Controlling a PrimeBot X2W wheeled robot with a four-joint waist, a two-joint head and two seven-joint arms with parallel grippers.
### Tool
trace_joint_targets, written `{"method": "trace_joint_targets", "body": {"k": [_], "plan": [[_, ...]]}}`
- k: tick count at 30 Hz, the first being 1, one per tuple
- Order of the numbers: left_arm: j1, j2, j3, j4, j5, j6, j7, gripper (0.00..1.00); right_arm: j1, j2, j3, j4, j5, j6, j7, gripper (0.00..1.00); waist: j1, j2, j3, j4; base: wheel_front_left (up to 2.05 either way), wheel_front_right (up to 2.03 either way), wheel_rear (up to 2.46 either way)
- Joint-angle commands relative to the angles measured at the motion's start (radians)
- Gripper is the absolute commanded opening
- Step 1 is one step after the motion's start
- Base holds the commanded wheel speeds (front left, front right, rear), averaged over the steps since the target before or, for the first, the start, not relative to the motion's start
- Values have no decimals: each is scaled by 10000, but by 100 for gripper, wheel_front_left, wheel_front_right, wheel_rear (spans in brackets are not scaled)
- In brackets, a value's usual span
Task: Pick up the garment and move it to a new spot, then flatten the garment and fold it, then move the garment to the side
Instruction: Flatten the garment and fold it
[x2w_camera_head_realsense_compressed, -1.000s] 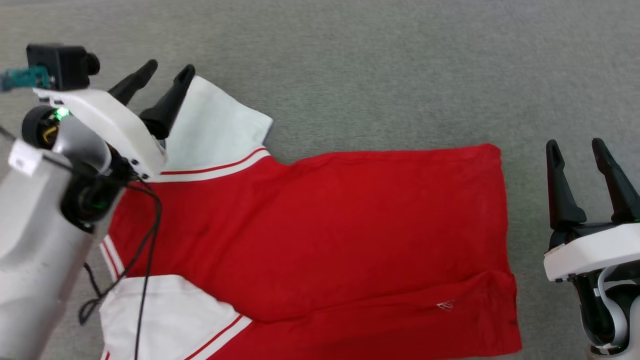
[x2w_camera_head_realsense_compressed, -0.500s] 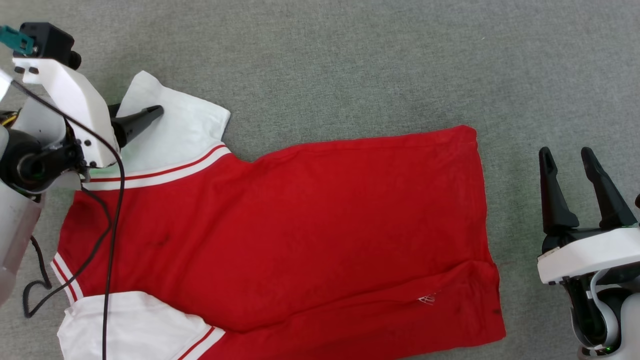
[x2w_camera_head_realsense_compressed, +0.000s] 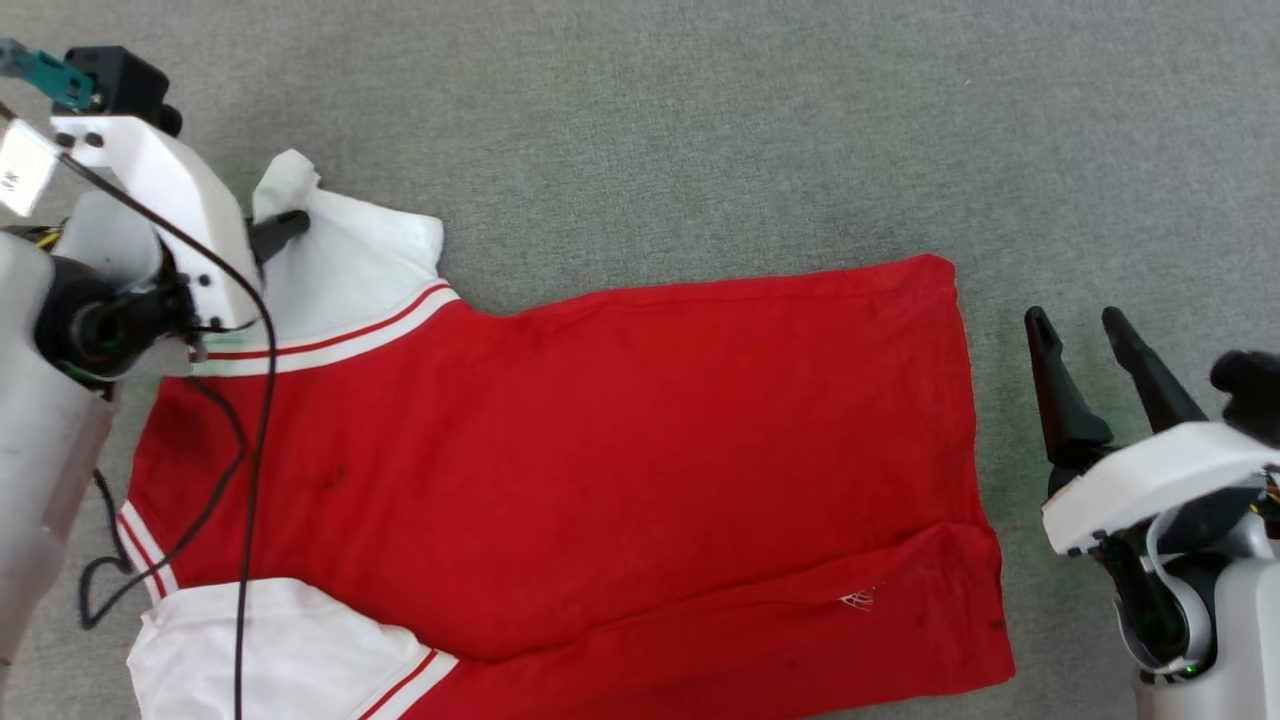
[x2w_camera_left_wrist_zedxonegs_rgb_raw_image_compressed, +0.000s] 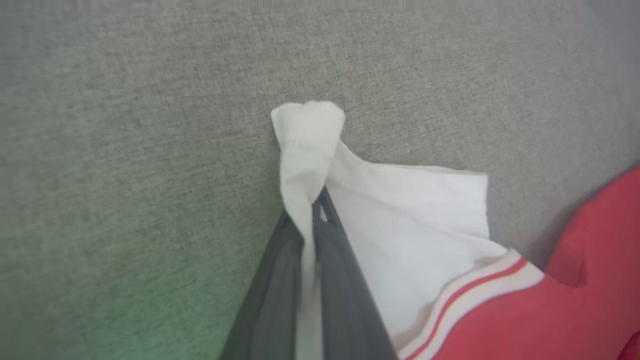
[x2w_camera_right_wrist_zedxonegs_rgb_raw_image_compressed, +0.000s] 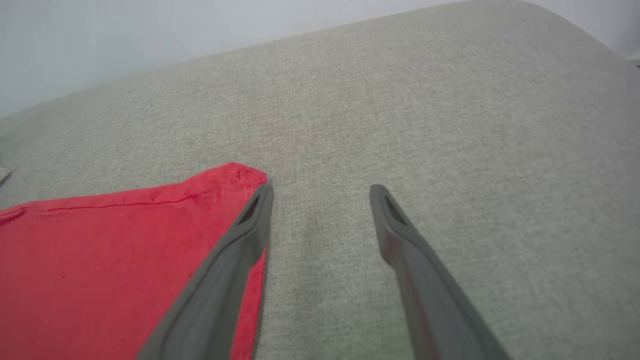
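The garment (x2w_camera_head_realsense_compressed: 600, 450) lies spread flat on the grey surface, red body with white sleeves and striped trim, its plain side up. My left gripper (x2w_camera_head_realsense_compressed: 295, 222) is shut on the cuff of the far white sleeve (x2w_camera_head_realsense_compressed: 350, 260), whose end bunches up past the fingertips. In the left wrist view that white cloth (x2w_camera_left_wrist_zedxonegs_rgb_raw_image_compressed: 310, 145) is pinched between the two dark fingers (x2w_camera_left_wrist_zedxonegs_rgb_raw_image_compressed: 332, 260). My right gripper (x2w_camera_head_realsense_compressed: 1075, 320) stands open just right of the hem, above the surface. In the right wrist view the right gripper (x2w_camera_right_wrist_zedxonegs_rgb_raw_image_compressed: 320, 192) has its left finger over the red hem corner (x2w_camera_right_wrist_zedxonegs_rgb_raw_image_compressed: 235, 175).
Grey fabric surface (x2w_camera_head_realsense_compressed: 700, 130) stretches beyond the garment on the far side and to the right. A black cable (x2w_camera_head_realsense_compressed: 250, 420) from my left arm hangs over the shoulder part. The second white sleeve (x2w_camera_head_realsense_compressed: 270, 650) lies at the near left. A pale wall (x2w_camera_right_wrist_zedxonegs_rgb_raw_image_compressed: 150, 30) rises behind the surface.
My left gripper came down onto the far sleeve and shut on its cuff, bunching the cloth. The right gripper shifted slightly left. The camera view shifted as well.
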Motion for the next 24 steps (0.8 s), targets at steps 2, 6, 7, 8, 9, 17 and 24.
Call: {"method": "trace_joint_targets", "body": {"k": [2, 6, 7, 8, 9, 17, 24], "plan": [[54, -154, -74, -63, 171, -41, -362, 0, -470, 21, 59, 352, 4, -8, 641, 100, 0, 0, -156, 199, 0, 0, 0], [-136, -284, -167, -344, 462, -44, -873, 0, -1139, -165, -19, 1017, -43, -8, 2079, 100, 0, 0, -312, 599, 0, 0, 0], [-180, -325, -183, -437, 501, -39, -987, 0, -1329, -256, 25, 1114, -51, -8, 2413, 100, 0, 0, -327, 709, 0, 0, 0], [-195, -388, -195, -514, 507, -41, -1072, 0, -1507, -322, 50, 1196, -24, -8, 2725, 100, 0, 0, -338, 819, 0, 0, 0], [-209, -428, -223, -625, 563, -45, -1170, 0, -1680, -416, 111, 1283, 6, -8, 3072, 100, 0, 0, -341, 931, 0, 0, 0], [-92, -658, -389, -1312, 606, -59, -1661, 0, -2703, -1246, 917, 1898, -141, -8, 5874, 100, 0, 0, -232, 1568, 0, 0, 0], [131, -622, -437, -1562, 480, -70, -1991, 0, -2638, -1485, 1170, 2568, -133, -6, 8332, 7, 0, 0, -139, 1848, 0, 0, 0]]}}
